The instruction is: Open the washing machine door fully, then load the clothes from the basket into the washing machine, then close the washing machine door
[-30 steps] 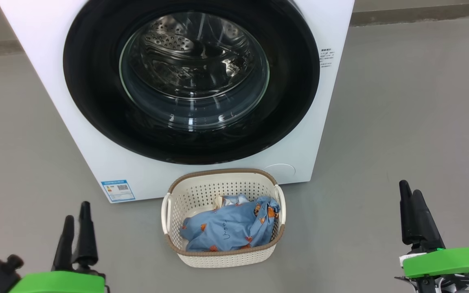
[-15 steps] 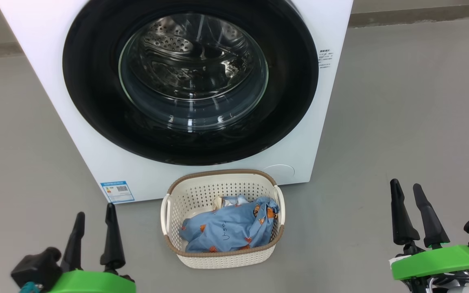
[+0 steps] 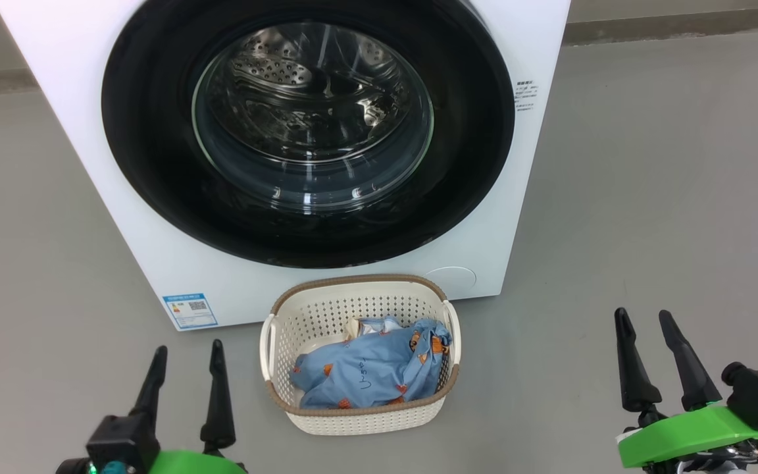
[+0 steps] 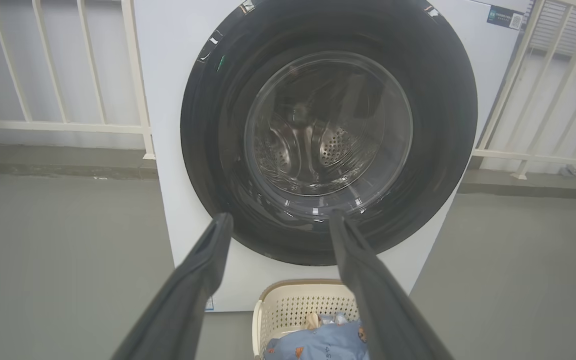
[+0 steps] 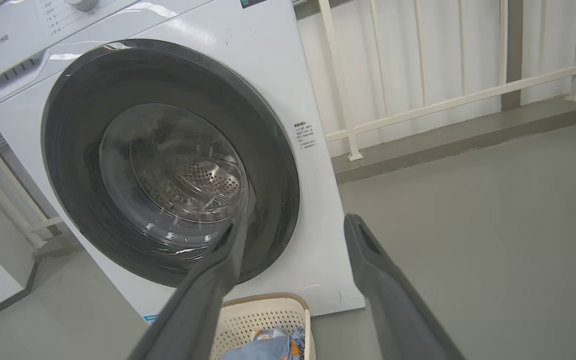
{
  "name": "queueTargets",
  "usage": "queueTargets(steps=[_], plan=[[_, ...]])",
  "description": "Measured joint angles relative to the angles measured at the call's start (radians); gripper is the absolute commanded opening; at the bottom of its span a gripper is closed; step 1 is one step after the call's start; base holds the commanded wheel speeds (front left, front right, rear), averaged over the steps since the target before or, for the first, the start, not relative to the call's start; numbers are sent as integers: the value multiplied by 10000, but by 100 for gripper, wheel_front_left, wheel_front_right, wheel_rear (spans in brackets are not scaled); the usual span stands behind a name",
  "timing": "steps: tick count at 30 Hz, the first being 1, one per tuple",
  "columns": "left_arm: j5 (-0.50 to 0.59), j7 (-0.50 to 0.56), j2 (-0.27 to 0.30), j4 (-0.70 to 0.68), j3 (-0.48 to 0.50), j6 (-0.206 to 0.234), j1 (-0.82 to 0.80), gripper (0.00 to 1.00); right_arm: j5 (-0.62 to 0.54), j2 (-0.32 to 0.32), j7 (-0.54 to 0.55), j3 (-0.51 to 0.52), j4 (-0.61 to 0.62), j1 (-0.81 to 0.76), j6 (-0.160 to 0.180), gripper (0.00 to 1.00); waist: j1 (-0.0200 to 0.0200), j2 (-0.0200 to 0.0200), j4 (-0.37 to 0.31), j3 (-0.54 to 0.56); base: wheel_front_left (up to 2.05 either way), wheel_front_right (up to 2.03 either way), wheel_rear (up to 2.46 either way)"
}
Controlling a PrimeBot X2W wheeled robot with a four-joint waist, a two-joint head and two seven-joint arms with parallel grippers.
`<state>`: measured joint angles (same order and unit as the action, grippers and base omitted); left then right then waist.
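The white washing machine [image 3: 234, 289] stands on a grey floor [image 3: 649, 197], with a pale railing [image 4: 58, 125] behind it. Its round door [image 3: 310, 125] stands slightly ajar, its right side out from the front, and the steel drum shows through the glass inside the wide black rim. Just in front of the machine, below the door, a cream basket [image 3: 359, 282] with a brown rim rests on the floor. The clothes [image 3: 369, 372] lie bunched inside it, mostly light blue with small orange prints, a cream piece poking out behind. The left gripper [image 3: 188, 347] hangs to the left of the basket, well apart from it, jaws spread and holding nothing. The right gripper [image 3: 642, 313] is further off to the right, jaws likewise apart and empty. A small blue sticker [image 3: 189, 309] marks the machine's lower left corner.
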<state>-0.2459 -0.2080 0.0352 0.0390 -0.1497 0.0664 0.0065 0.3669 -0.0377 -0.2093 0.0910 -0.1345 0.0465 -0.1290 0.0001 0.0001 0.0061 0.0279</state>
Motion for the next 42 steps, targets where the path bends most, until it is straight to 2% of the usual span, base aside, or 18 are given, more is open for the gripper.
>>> queueTargets(steps=[14,42], plan=[[1206,-405,42,775,-291,176,41,100,-1894,-10,-405,42,-903,205,0,100,0,0,-46,-27,0,0,0],[1007,-472,52,1417,-282,73,56,100,-2000,-21,-405,46,-1321,271,-2,100,0,0,-43,23,0,0,0]])
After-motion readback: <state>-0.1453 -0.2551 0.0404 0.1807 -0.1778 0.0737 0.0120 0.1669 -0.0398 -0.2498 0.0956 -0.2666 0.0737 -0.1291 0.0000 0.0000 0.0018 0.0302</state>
